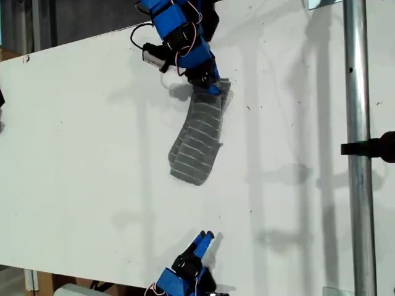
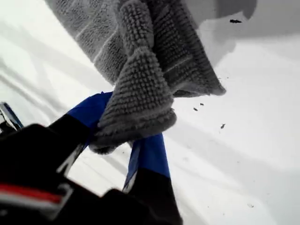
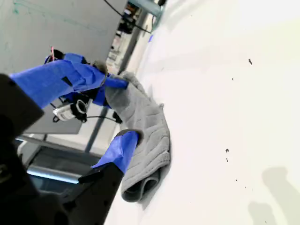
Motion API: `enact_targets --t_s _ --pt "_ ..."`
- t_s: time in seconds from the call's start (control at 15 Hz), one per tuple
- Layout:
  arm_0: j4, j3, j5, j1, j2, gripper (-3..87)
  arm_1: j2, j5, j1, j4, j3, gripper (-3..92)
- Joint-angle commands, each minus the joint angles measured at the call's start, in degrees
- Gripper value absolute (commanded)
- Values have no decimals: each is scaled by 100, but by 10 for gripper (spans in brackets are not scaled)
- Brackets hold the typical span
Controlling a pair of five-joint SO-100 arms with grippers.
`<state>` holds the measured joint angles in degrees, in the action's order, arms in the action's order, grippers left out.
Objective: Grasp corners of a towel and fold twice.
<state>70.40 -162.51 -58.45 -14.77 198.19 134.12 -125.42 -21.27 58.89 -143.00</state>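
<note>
A: Where was the towel at that moment?

B: It lay on the white surface as a long, narrow bunched strip, running from near the top middle of the exterior view down toward its centre. The white stripes ran across its width. The lower end rested flat on the surface; the upper end was at my first end effector.

A: And that first end effector, what was it doing?

B: It was closed on the towel. In the first wrist view the two blue fingers pinched a thick, rolled fold of the grey cloth, and the rest of the fabric spread away beyond it. I could not tell whether the pinched part was one of the corners.

A: What of the other arm?

B: My second end effector sat near the bottom edge of the exterior view, well apart from the towel, pointing up toward it. In the second wrist view its fingers stood apart with nothing between them; the towel showed beyond them on the surface, with the first arm behind.

A: Anything else in sight?

B: A metal pole ran upright along the exterior view's right side, carrying a black clamp.
</note>
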Motion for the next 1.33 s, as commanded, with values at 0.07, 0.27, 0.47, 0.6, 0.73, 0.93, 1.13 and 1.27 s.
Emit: enact_targets --t_s 0.07,0.27,0.47,0.6,0.73,0.93,1.13,1.27 --pt "-26 62 -70 88 44 222 -387 1661 712 -668 1028 -1" --pt "-18 44 -167 79 44 220 -1292 2812 1362 -2083 1424 -1" --pt "-35 18 -185 158 44 217 -2180 3647 1854 -2865 2030 -1" --pt "-44 18 -193 185 44 214 -2795 3885 2092 -3674 2065 -1" --pt "-53 -26 -211 185 44 213 -3647 3981 2215 -4324 2303 -2" --pt "-53 -9 -141 255 44 212 -4395 4526 2452 -4500 3349 -2" --pt "-53 -9 -132 264 44 211 -4764 4869 2540 -4148 4395 -2" --pt "-53 -9 -114 272 44 210 -4843 5089 2558 -3595 5098 -2"
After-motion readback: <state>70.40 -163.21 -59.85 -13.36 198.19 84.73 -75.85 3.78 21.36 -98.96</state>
